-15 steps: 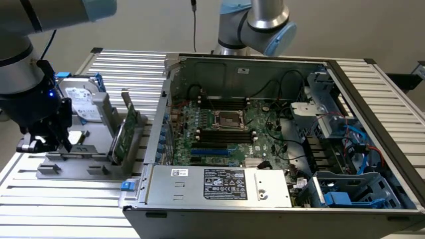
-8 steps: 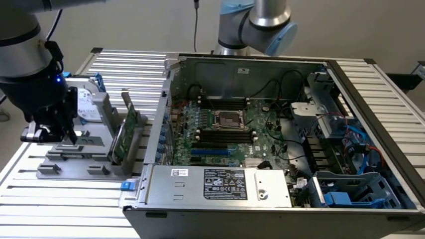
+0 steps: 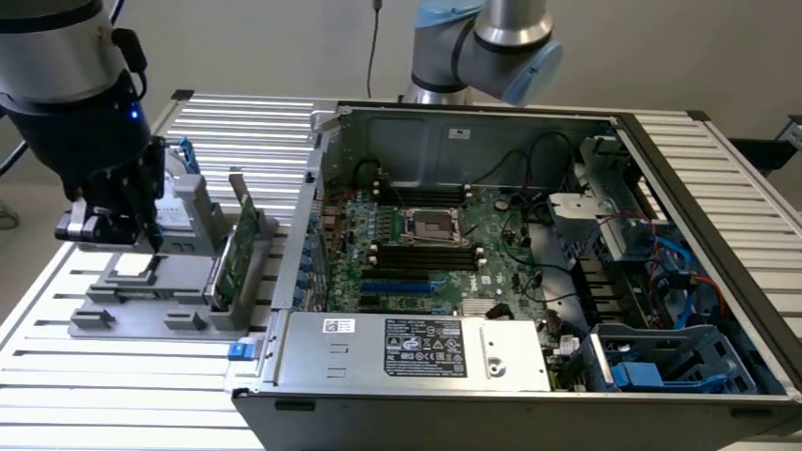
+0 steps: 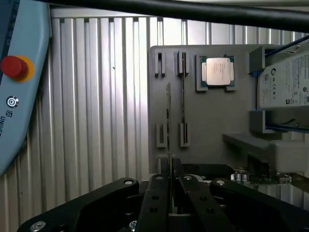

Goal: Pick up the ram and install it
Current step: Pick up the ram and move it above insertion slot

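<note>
Claw (image 4: 171,178) is low over the grey holder (image 4: 207,121). It is pinching something.

The ram (image 4: 168,121) stands on edge in line with the holder's slots, and its near end runs in under the claw. Cannot tell if it is seated or lifted.

Further along the holder a processor chip (image 4: 217,71) lies flat in a square recess. A hard drive (image 4: 287,84) sits beside it.

A green card (image 3: 239,249) stands upright on the holder, between the claw and the open computer case (image 3: 426,141).

The case lies on the ribbed desk (image 4: 96,106), at the exterior view's right, just beside the holder. Its motherboard (image 3: 426,244) is exposed.

A red button (image 4: 14,66) sits on a light-blue control pendant, at the wrist view's left.
</note>
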Robot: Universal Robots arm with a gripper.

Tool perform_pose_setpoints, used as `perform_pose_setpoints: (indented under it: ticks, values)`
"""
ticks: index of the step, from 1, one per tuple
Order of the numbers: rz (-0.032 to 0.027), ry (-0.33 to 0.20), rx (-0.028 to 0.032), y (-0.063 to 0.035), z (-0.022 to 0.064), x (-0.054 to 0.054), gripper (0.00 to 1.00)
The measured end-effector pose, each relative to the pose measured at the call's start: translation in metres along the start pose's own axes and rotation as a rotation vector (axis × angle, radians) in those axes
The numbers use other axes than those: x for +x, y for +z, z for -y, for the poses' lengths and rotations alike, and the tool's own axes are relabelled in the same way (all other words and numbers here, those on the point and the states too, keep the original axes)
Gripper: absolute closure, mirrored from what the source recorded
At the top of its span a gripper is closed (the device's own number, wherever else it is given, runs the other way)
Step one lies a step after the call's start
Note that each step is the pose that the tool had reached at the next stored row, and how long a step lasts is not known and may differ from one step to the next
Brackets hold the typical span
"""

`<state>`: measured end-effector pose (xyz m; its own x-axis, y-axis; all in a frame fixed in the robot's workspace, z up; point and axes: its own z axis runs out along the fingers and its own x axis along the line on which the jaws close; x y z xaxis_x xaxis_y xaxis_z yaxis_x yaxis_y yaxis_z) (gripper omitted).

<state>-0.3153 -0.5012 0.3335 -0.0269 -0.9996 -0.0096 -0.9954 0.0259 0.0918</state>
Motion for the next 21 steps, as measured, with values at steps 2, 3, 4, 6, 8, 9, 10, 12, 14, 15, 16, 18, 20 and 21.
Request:
perform_pose_setpoints:
  ticks: [2, 3, 4, 6, 8, 9, 10, 12, 14, 15, 16, 18, 20, 21]
  values:
    - [-0.0003, 0.000, -0.0047, -0.0083, 0.0074, -0.001, 0.86]
    - [-0.0002, 0.000, -0.0068, -0.0123, 0.0110, -0.001, 0.86]
    - [-0.0003, 0.000, -0.0091, -0.0167, 0.0150, -0.001, 0.86]
    - [-0.0006, 0.000, -0.0134, -0.0249, 0.0224, -0.002, 0.86]
    - [-0.0004, 0.000, -0.0172, -0.0331, 0.0298, -0.002, 0.86]
    - [-0.0005, 0.000, -0.0194, -0.0372, 0.0335, -0.002, 0.86]
    - [-0.0006, 0.000, -0.0218, -0.0417, 0.0376, -0.003, 0.86]
    - [-0.0008, 0.000, -0.0264, -0.0497, 0.0449, -0.003, 0.86]
    - [-0.0009, 0.001, -0.0312, -0.0577, 0.0521, -0.004, 0.86]
    - [-0.0011, 0.001, -0.0336, -0.0618, 0.0558, -0.004, 0.86]
    - [-0.0012, 0.000, -0.0360, -0.0658, 0.0594, -0.004, 0.86]
    - [-0.0013, 0.001, -0.0409, -0.0741, 0.0670, -0.005, 0.86]
    - [-0.0015, 0.001, -0.0458, -0.0821, 0.0742, -0.005, 0.86]
    - [-0.0015, 0.001, -0.0482, -0.0860, 0.0779, -0.005, 0.86]
